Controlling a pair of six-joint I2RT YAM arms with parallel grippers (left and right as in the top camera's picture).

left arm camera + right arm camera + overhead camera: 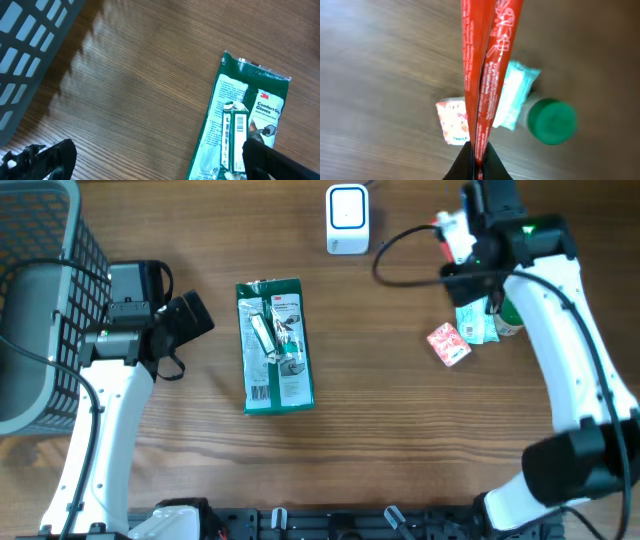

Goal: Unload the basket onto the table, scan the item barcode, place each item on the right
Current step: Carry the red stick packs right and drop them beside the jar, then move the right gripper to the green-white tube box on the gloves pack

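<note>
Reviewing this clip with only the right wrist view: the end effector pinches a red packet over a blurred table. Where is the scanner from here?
Observer: The overhead view shows a white scanner at the far edge of the table. The right end effector, shut on the red packet, is to the scanner's right and apart from it.
Operator: And the other arm?
Observer: The left end effector is open and empty, just left of a green glove package lying flat on the wood.
Operator: Anything else on that side?
Observer: A grey basket stands at the left edge, beside that arm.
</note>
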